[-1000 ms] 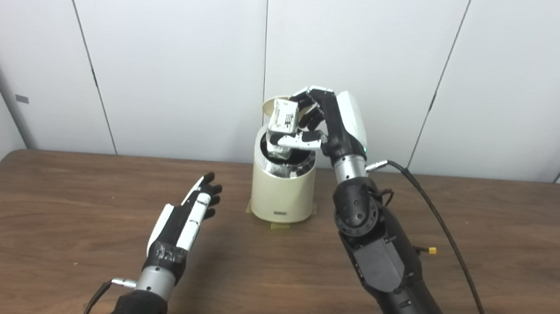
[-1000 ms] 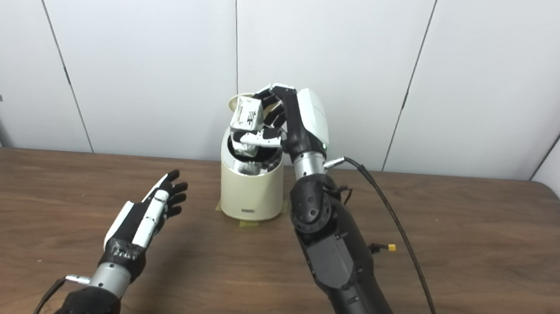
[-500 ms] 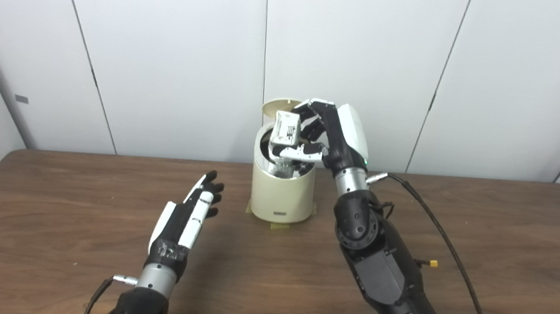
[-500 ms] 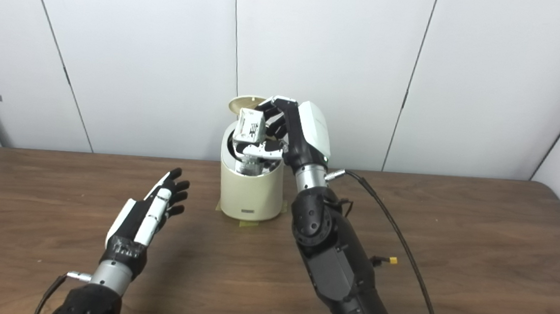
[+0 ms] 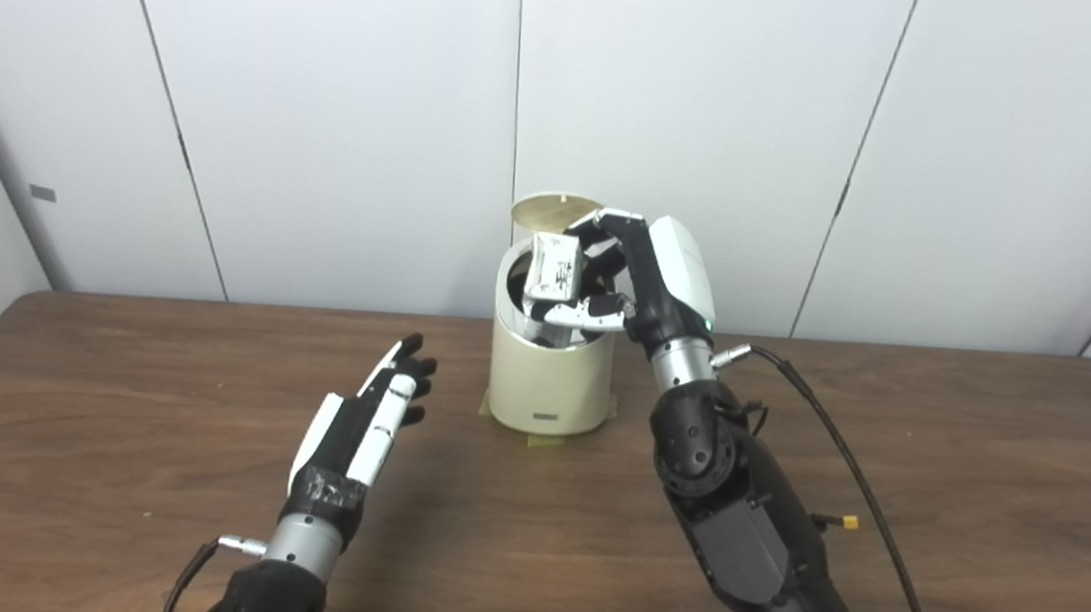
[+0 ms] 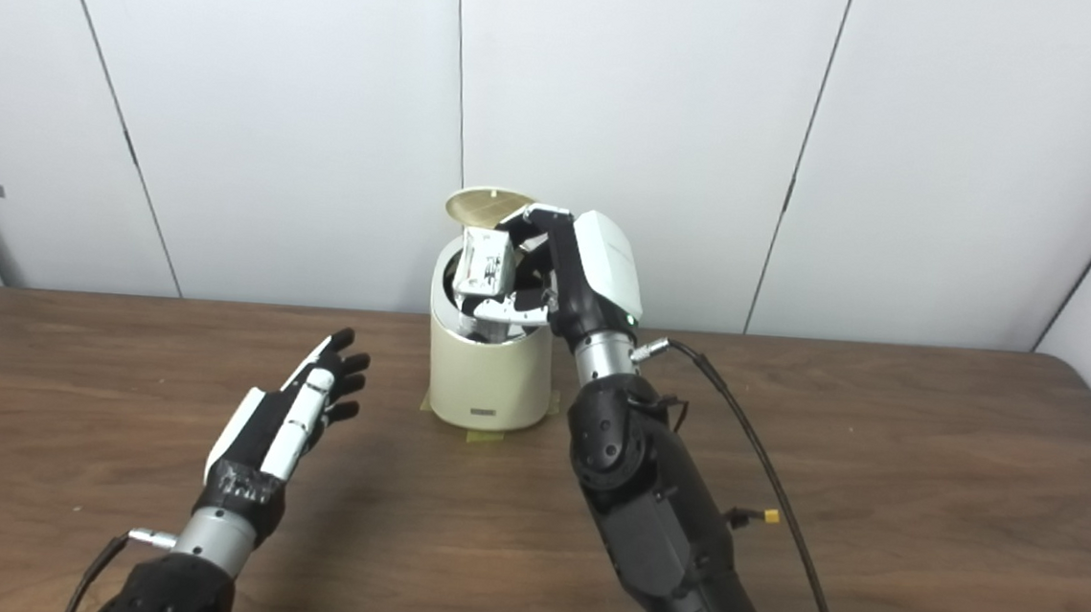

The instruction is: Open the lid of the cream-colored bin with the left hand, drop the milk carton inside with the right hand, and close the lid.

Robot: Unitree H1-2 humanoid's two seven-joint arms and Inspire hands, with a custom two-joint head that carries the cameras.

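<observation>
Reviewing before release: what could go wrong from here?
1. The milk carton, gripped by the right hand, sits tilted at the bin mouth; it may catch the rim.
2. The raised lid is unsupported; the open left hand is far away, so withdrawing could knock it.

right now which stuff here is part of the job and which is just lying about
Job: bin, its raised lid, carton held over the opening by the right hand, open left hand waiting.

Lying about: table, tape under the bin, cable.
</observation>
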